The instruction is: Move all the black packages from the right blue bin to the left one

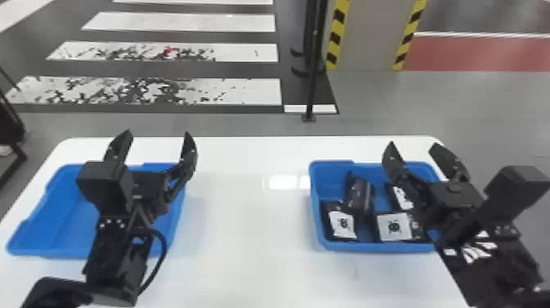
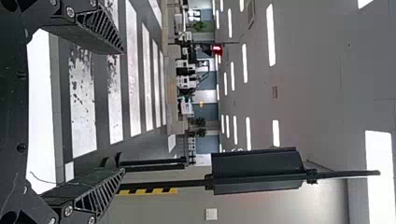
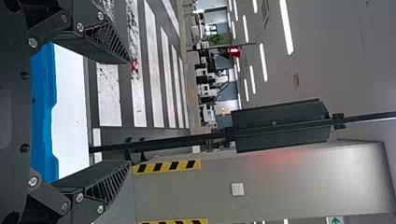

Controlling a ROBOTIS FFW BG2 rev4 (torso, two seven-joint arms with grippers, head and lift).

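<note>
R claw [image 1: 414,148] released over R bin [image 1: 382,247], prob. for pkgs [image 1: 393,226]; my L claw [image 1: 157,137], released, waits by L bin [image 1: 49,252].

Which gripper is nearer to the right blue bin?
Right. The right gripper is at the right side of the right blue bin; the left gripper is across the table, at the left blue bin.
</note>
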